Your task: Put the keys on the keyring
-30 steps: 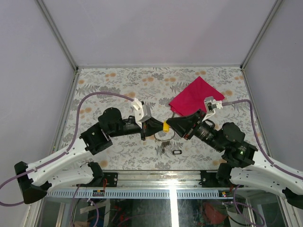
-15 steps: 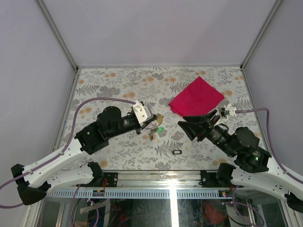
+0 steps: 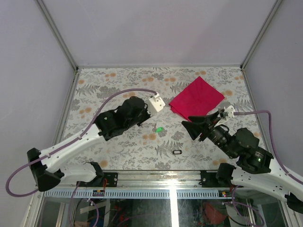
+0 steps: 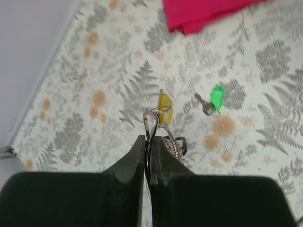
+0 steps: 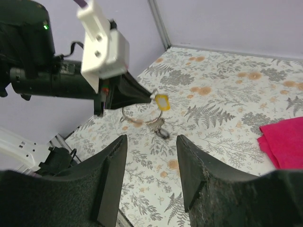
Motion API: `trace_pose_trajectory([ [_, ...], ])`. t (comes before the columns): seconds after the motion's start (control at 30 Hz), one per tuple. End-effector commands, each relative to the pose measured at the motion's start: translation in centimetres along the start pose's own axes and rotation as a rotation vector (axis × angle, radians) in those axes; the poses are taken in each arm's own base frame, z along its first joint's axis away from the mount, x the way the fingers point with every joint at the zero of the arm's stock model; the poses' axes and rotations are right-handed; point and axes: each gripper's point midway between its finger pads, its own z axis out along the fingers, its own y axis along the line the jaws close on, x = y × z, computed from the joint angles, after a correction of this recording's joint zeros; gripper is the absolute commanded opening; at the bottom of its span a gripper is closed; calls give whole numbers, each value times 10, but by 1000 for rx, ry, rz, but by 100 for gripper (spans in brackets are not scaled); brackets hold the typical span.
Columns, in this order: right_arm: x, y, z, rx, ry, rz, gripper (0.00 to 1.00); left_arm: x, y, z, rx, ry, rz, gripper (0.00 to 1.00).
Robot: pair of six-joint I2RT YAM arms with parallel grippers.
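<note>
Keyring [image 4: 148,118] in left hand [image 4: 149,138]; cloth [image 3: 196,97] right; key tag [image 3: 177,152] before.

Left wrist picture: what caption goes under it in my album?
Left tool pinches the keyring carrying a yellow tag; a green key lies nearby.

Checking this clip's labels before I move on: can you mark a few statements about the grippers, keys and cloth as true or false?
1. The left gripper is shut on the keyring. True.
2. The right gripper holds the yellow key tag. False: the right gripper is open and empty, and the yellow key tag sits at the keyring in the left gripper.
3. A green-tagged key lies on the table. True.
4. The red cloth covers the black key tag. False: the black key tag lies uncovered on the table, apart from the cloth and nearer the arm bases.
</note>
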Motion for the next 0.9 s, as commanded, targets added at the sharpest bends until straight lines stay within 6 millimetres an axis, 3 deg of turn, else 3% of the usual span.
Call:
trace_pose_trajectory([
  [0.0,-12,-11,-5,51,-52,-23,52,7,-16,-4,63,77,10,0],
  [0.07,-7,-14,-6,55,-41,-31,53,9,-9,-5,23,77,38,0],
  [0.2,6,-16,-2,42,-33,-65,55,-6,-26,-13,96,-12,118,0],
  [0.3,17,-11,2,-12,-27,-130,59,-17,-28,-22,104,-92,185,0],
  [0.6,33,56,4,-452,-118,-347,63,-51,-38,-54,143,-356,400,0],
  [0.87,27,91,13,-620,-84,-451,62,-62,-35,-68,98,-434,487,0],
])
